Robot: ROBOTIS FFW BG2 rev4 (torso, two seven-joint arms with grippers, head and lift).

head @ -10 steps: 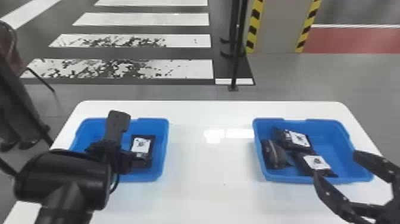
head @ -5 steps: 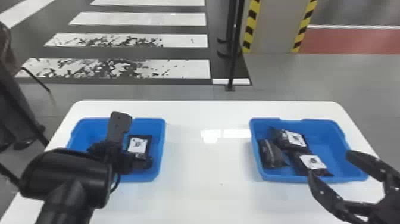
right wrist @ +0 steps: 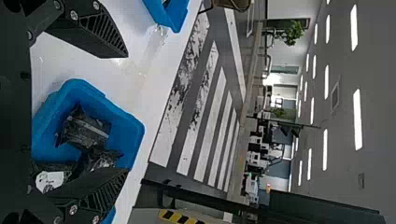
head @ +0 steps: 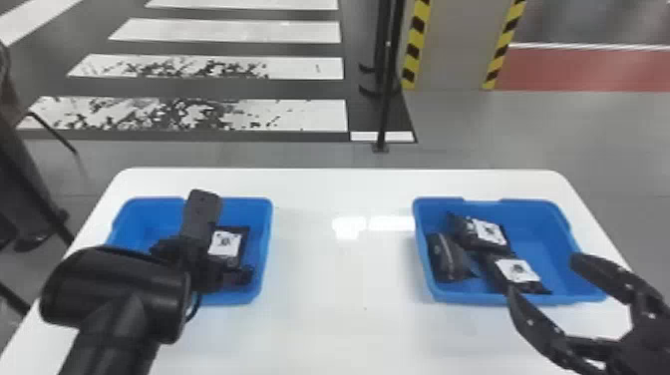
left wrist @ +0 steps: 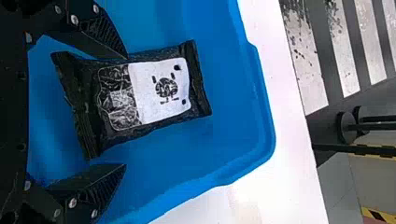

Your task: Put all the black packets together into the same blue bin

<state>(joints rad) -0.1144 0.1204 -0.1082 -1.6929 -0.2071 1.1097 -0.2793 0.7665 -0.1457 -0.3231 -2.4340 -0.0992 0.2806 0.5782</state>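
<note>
Lone pkt (left wrist: 163, 93): black, flat in L bin, white label up; prob. the odd one out, to be moved over w/ the rest.
L bin (left wrist: 268, 140): blue, on robot's L side of table; holds lone pkt, so likely the source.
L grip (left wrist: 126, 111): over L bin, fingers spread, one along each long side of lone pkt. Nothing pinched. Set that way, I'd judge, to squeeze across the narrow width; one fingertip is right by the pkt edge, contact can't be told. The other is apart, so closing may nudge the pkt sideways first.
R bin (head: 543, 229): blue, R side of table; holds 3 pkts, so the sensible place to gather all 4.
R pkts: far pkt (head: 481, 234) & near pkt (head: 518, 272) label up; side pkt (head: 448, 257) by the bin's L wall. Bunched close, so a 4th prob. fits best toward bin's R.
R grip (head: 542, 273): at R bin's near R part, fingers wide apart, holding nothing; prob. waiting, as L grip has the pick.
Table (head: 344, 324): white, carries both bins w/ a gap btwn, so a lift & carry across is needed.
Floor stripes (head: 284, 114): beyond table, no part in the job.
</note>
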